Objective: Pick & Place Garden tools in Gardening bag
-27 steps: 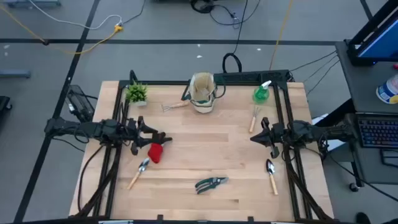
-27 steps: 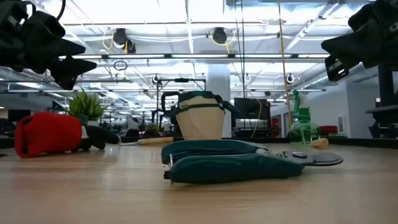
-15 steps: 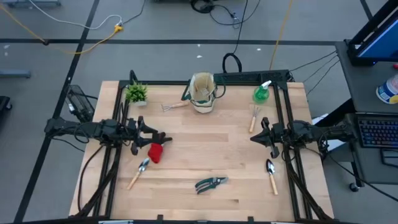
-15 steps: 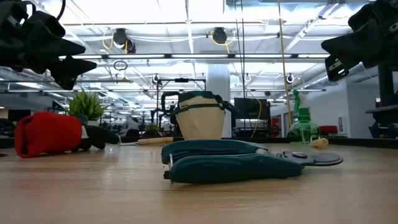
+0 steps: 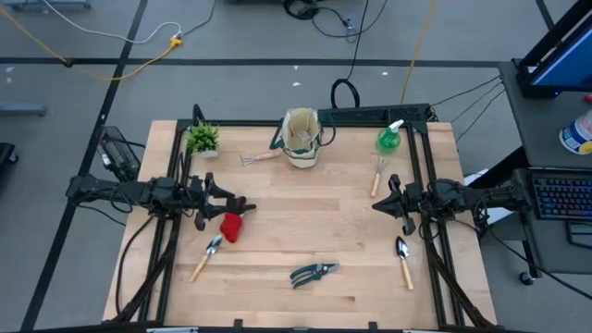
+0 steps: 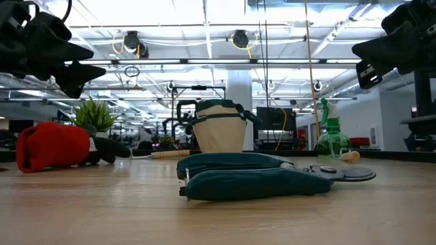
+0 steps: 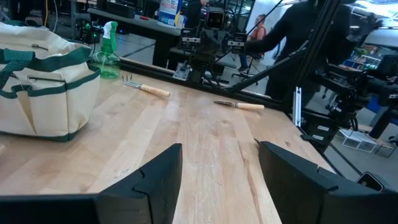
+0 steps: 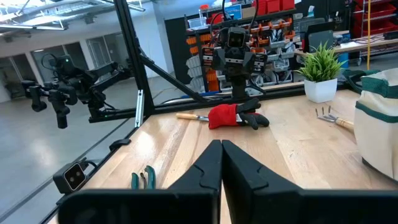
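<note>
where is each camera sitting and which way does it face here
High view: overhead, straight down on the table; both arms show, left gripper, right gripper.
Low view: at tabletop height, looking level past the pruning shears to the gardening bag; both arms hang in the top corners.
Left wrist view: faces across the table; its open fingers show.
Right wrist view: faces the red glove; its shut fingers show.
Shared: all four show the gardening bag.
</note>
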You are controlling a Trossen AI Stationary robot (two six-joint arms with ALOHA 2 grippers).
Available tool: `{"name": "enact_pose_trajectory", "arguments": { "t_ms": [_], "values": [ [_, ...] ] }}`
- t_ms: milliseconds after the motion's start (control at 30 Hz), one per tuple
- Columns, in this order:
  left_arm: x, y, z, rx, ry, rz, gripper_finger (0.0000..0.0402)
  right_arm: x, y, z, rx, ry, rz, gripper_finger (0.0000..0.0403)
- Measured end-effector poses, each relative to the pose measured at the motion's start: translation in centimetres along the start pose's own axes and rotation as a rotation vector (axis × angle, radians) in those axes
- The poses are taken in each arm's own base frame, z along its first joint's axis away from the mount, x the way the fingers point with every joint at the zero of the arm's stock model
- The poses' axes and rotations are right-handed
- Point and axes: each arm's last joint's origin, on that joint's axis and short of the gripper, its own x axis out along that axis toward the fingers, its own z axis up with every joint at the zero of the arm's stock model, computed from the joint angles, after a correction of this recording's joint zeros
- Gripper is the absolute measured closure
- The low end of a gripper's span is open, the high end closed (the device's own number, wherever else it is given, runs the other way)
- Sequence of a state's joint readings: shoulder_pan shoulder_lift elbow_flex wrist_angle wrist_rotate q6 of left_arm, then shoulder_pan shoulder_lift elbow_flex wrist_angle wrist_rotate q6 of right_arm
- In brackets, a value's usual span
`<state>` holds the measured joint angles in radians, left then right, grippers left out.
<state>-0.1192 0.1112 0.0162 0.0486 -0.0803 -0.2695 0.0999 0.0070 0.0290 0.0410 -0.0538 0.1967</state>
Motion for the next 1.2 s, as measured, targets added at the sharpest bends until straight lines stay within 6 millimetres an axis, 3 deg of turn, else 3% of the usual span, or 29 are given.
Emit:
{"name": "enact_pose_trajectory", "arguments": {
  "t_ms": [967,1200],
  "values": [
    [0.00,0.00,-0.01,0.000,0.000,0.000,0.0183,0.00,-0.01,0.02,0.000,-0.003,-0.003,0.0403],
    [0.00,0.00,0.00,0.000,0.000,0.000,0.0183,-0.05,-0.15,0.80,0.004,-0.097,-0.087,0.0403]
  ]
}}
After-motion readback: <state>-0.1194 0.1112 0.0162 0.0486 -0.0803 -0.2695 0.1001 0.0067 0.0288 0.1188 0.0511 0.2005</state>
